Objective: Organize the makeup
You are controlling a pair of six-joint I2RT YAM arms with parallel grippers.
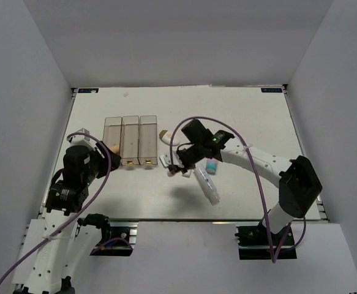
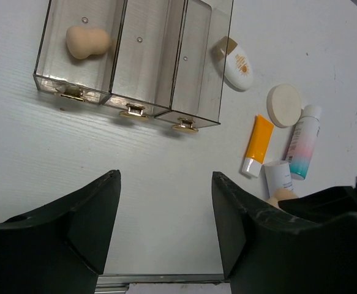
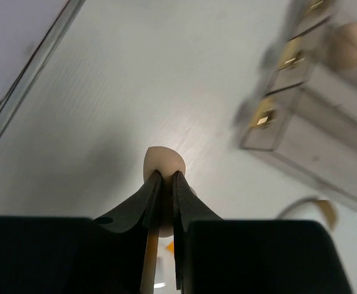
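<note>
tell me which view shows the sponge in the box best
Left wrist: the beige sponge lies whole and sharp in the left clear box. Top external shows only a tiny beige spot; right wrist shows it blurred at the edge.

Desk (image 1: 239, 110) open behind and before the boxes (image 1: 130, 139); right of them, tubes (image 1: 207, 187) and right arm (image 1: 251, 160) block passage.

Right tool (image 1: 176, 168) sits among makeup (image 1: 207, 188), beside 3 clear boxes (image 1: 130, 142).

Three clear boxes (image 1: 131, 141) sit side by side on the table (image 1: 245, 113).
</note>
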